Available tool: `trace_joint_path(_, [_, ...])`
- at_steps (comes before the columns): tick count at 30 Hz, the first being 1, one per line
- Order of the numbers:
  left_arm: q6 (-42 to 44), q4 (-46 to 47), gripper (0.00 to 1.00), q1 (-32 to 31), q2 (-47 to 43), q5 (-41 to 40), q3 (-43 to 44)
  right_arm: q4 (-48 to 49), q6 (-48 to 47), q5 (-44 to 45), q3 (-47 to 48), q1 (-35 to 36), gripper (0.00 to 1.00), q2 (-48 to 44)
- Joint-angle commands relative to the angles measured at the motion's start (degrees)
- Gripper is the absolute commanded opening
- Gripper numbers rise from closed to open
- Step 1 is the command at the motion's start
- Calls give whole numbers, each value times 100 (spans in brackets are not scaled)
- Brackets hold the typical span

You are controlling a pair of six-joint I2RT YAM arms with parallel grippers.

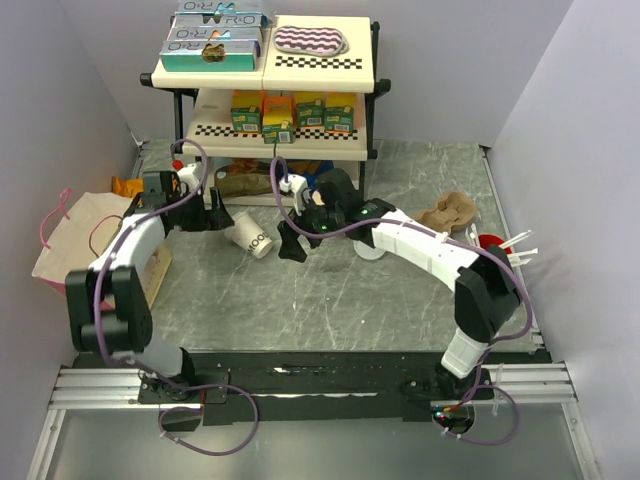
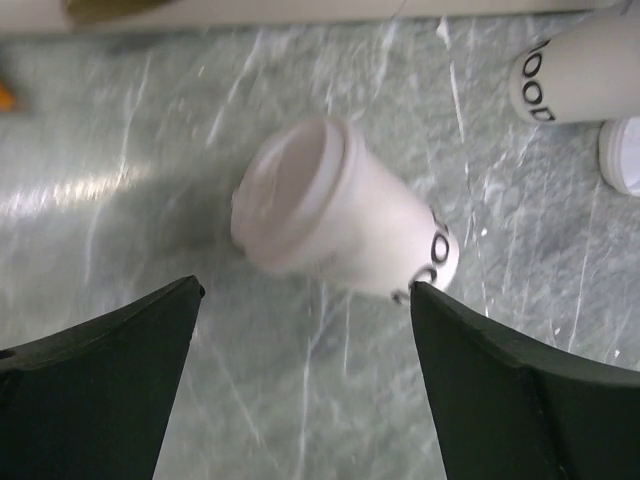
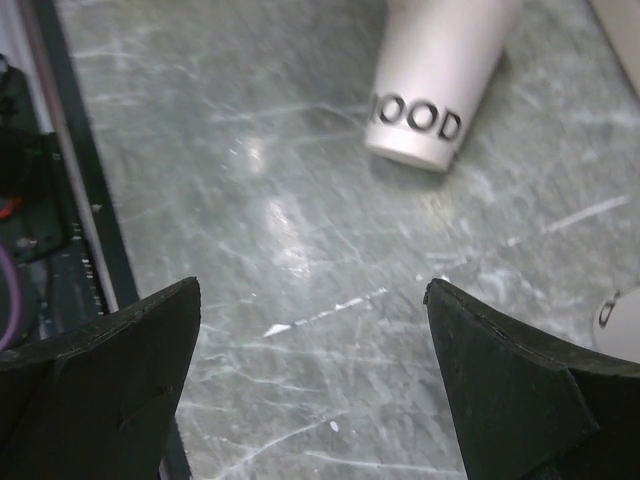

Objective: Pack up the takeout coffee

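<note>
The takeout coffee [image 1: 250, 238] is a cream-white paper cup with a white lid, lying on its side on the grey marbled table. In the left wrist view the coffee [image 2: 335, 215] lies just beyond my fingertips, lid end toward the left finger and lettered base near the right finger. My left gripper [image 1: 222, 215] [image 2: 305, 288] is open with only bare table between its fingers. My right gripper [image 1: 292, 240] [image 3: 312, 285] is open too, just right of the coffee's base [image 3: 430, 90], with nothing in it.
A paper bag [image 1: 85, 240] with pink handles stands at the left. A shelf rack [image 1: 265, 95] is at the back. A second lettered cup [image 2: 575, 70] and a loose white lid [image 2: 625, 155] lie further right. A brown cup carrier [image 1: 448, 212] and a red cup [image 1: 490, 242] sit at the right.
</note>
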Motion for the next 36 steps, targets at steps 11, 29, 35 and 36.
trace_joint_path(11, [392,1082,74,-204,1578,1139,1015,-213,151,317,-216,-38,100,-154])
trace_joint_path(29, [1464,63,36,-1031,665,-64,417,-107,283,282,-638,-302,100,-479])
trace_joint_path(35, [1939,-526,43,-1102,330,-276,303,-46,274,291,-796,-346,100,-646])
trace_joint_path(36, [1965,-596,41,-1102,321,-267,277,-28,274,291,-831,-355,100,-664])
